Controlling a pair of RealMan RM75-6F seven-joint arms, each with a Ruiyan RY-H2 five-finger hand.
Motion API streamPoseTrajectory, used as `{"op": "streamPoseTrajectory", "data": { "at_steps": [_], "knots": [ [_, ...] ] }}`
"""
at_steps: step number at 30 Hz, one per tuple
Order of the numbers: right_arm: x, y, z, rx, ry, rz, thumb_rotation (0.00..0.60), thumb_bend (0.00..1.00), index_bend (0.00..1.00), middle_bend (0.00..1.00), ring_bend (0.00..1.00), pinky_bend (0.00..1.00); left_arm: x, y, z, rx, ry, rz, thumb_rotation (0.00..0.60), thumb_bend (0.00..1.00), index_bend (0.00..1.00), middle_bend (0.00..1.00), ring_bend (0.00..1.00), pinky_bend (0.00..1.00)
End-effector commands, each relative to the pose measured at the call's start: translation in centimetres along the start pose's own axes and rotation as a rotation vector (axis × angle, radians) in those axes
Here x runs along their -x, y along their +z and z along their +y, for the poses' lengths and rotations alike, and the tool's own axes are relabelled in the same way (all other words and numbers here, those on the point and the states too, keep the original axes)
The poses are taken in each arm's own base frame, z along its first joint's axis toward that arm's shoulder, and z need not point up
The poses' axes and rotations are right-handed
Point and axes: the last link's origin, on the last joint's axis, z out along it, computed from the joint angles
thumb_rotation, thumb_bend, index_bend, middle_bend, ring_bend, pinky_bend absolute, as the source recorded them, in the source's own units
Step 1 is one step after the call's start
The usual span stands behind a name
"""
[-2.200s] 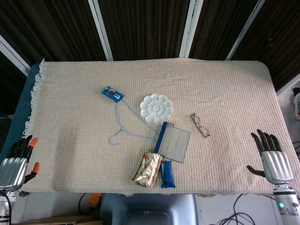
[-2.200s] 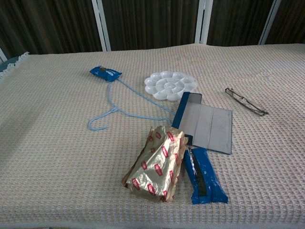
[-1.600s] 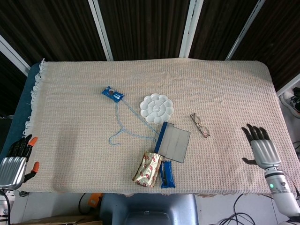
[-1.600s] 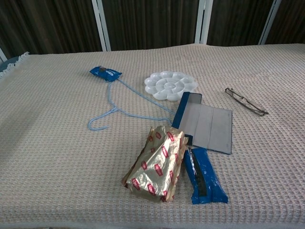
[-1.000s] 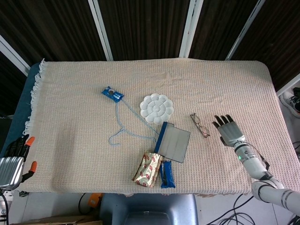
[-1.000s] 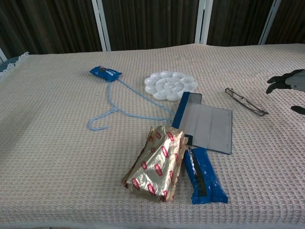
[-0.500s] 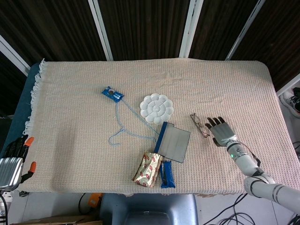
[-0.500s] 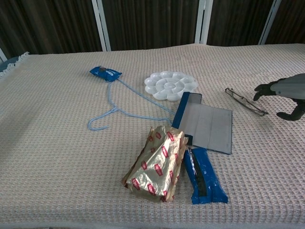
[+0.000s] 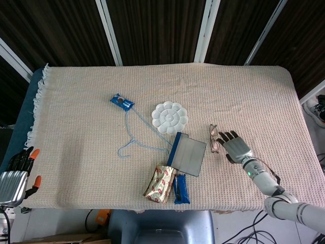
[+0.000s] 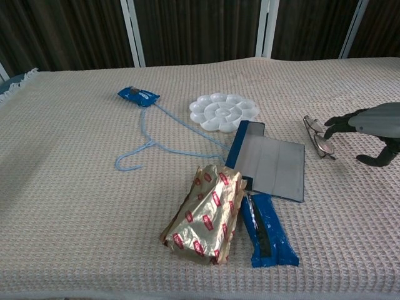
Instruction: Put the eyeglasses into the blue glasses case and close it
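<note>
Head view: counter (image 9: 76, 101) under a beige woven cloth, carrying the flat blue glasses case (image 9: 187, 154) near its middle. Right robot hand (image 9: 234, 145) lies just right of the case, fingers spread, fingertips (image 10: 329, 124) touching the eyeglasses (image 9: 214, 138), which rest on the cloth between hand and case; no grip is visible. Left robot hand (image 9: 15, 175) sits off the counter's left front corner, fingers apart, holding nothing.

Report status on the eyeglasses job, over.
Right hand open, fingertips at eyeglasses. Left hand idle at table edge. Blue glasses case lies flat; path unobstructed.
</note>
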Motion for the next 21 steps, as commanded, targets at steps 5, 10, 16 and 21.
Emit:
{"op": "streamPoseTrajectory", "data": {
  "at_steps": [5,10,16,21],
  "knots": [
    [-0.2,-0.7,-0.9,-0.04,-0.014,0.008,0.6,0.63,0.26,0.0,0.0,0.0,0.1,0.1,0.2,0.004,0.003,-0.004,0.6,0.43,0.0,0.0,0.0,0.12],
    [-0.6,-1.9,-0.6,-0.045,-0.013,0.038,0.6,0.63,0.26,0.0,0.0,0.0,0.0,0.0,0.1,0.001,0.0,-0.002,0.6,0.43,0.0,0.0,0.0,0.12],
    [-1.7,-2.2,-0.4,-0.061,-0.019,0.157,0.6,0.54,0.32,0.0,0.0,0.0,-0.2,-0.1,0.0,-0.004,-0.013,0.004,0.6,0.43,0.0,0.0,0.0,0.12],
    [-2.8,1.4,-0.9,-0.114,-0.133,0.299,0.6,0.53,0.38,0.0,0.0,0.0,-0.3,-0.1,0.0,0.0,-0.018,0.012,0.6,0.43,0.0,0.0,0.0,0.12]
  ]
}}
